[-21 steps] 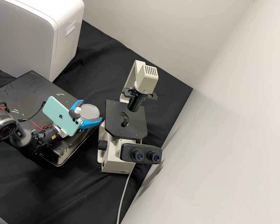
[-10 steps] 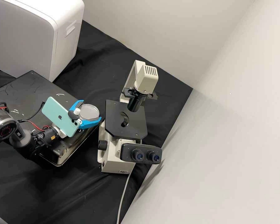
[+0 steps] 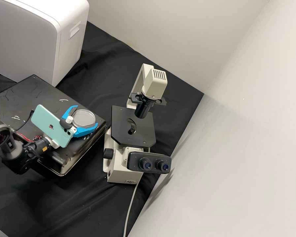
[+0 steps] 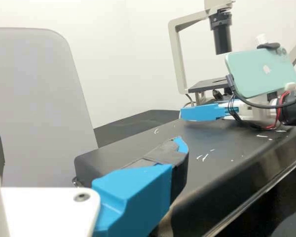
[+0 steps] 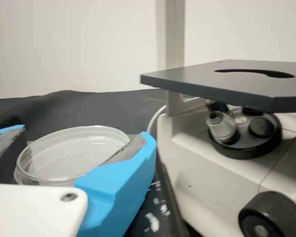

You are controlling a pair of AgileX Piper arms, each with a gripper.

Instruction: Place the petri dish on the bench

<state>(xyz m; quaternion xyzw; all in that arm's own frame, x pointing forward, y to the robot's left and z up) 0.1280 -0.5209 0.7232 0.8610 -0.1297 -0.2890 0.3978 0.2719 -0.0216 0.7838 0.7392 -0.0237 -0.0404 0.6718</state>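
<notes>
Biggest thing first: the white cabinet stands well apart from your right gripper, off past the far end of the black case. Under everything lies the black-draped bench. That case rests on the bench directly beneath the right gripper, whose fingers sit low over its corner. You can't tell here whether they touch the lid.

Just beyond the right gripper's fingertips stands the microscope. In the right wrist view its dark stage is higher than the fingers and close beside them. The teal phone rides on the wrist right behind the gripper.

Now the left gripper: its blue fingers are spread wide with nothing between them, and the case top lies just past their tips. Farther along that lid it looks at the right gripper's blue finger.

And the petri dish: you have it clamped. The right gripper's two fingers press on its opposite sides and hold it level over the case corner, not down on the bench cloth.
</notes>
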